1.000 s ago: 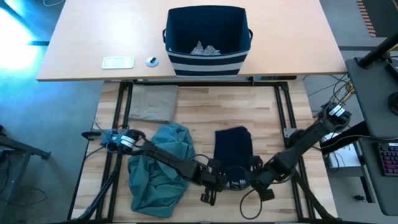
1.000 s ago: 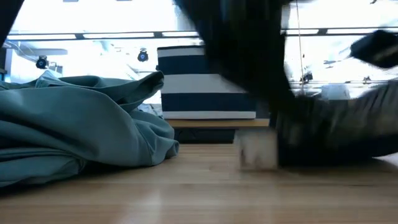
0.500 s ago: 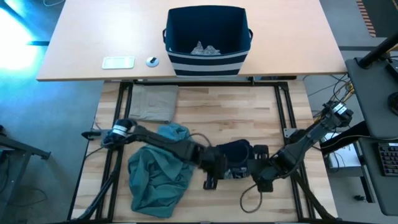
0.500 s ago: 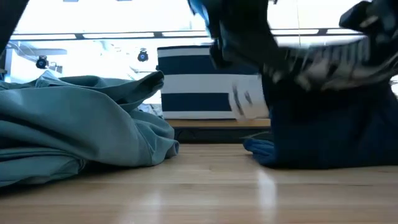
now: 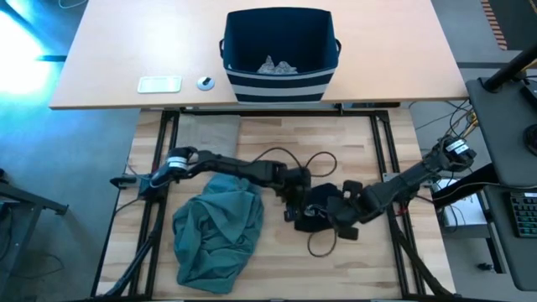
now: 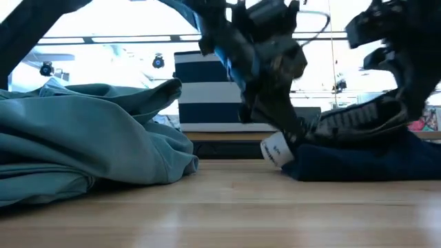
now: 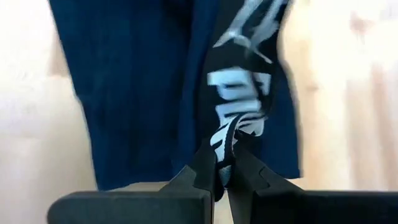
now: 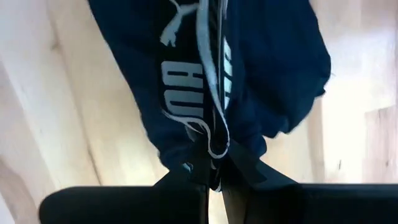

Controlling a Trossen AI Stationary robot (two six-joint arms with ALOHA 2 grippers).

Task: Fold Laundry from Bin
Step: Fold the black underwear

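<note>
While both arms hold the soft navy garment with white lettering (image 5: 323, 205) at the near middle of the wooden worktop (image 5: 369, 151), each pair of jaws clamped on its edge, they should move together and keep the cloth taut, so that the fold lands flat.

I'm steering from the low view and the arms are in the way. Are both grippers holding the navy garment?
Observer: The left wrist view shows the left gripper shut on the navy garment, at its white lettering.
Operator: And the other one?
Observer: The right gripper is shut on the lettered part too.
Operator: Is anything in the bin?
Observer: From above, grey pieces lie at the bottom of the bin.
</note>
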